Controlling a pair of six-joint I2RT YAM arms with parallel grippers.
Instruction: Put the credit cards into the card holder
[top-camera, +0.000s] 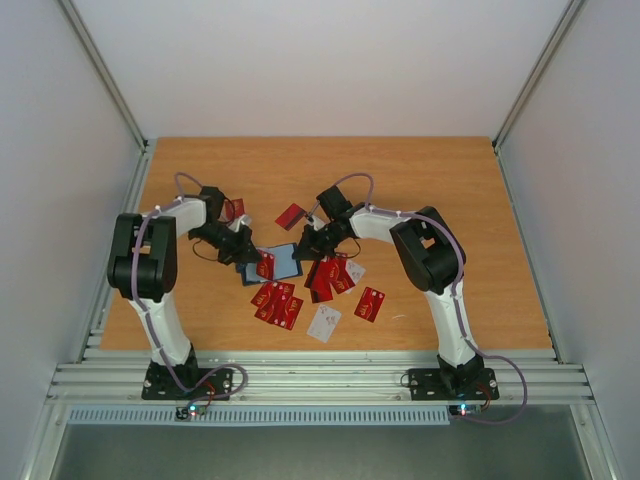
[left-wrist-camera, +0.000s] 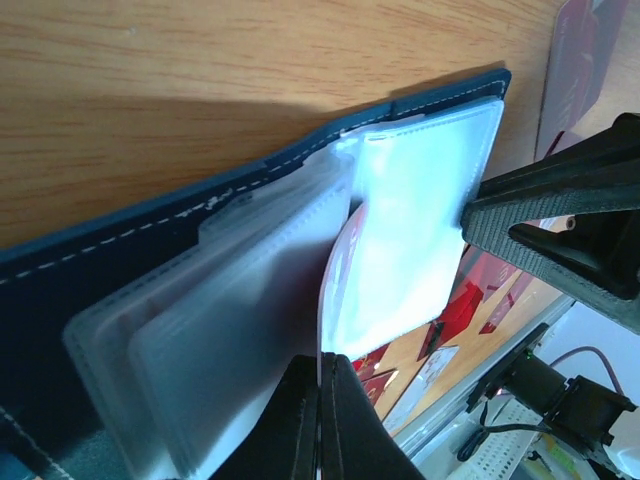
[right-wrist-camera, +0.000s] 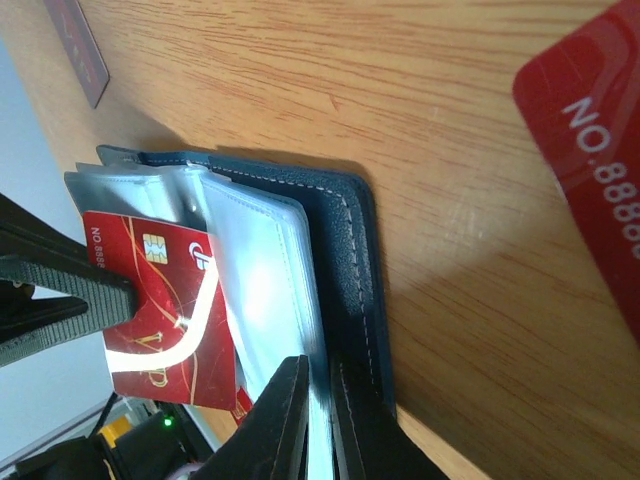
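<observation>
Fingers of the left arm are pressed together on the edge of a red card over the card holder, which sits open on the counter between the two arms. The red card is partly in a pocket right by them (how deep, I cannot tell). Fingers of the right arm pinch the holder's other edge, nearly closed on it. To do this step well, I think the right side should hold steady while the card slides in straight and slow, so the soft pocket does not fold. More credit cards lie just beside the holder.
</observation>
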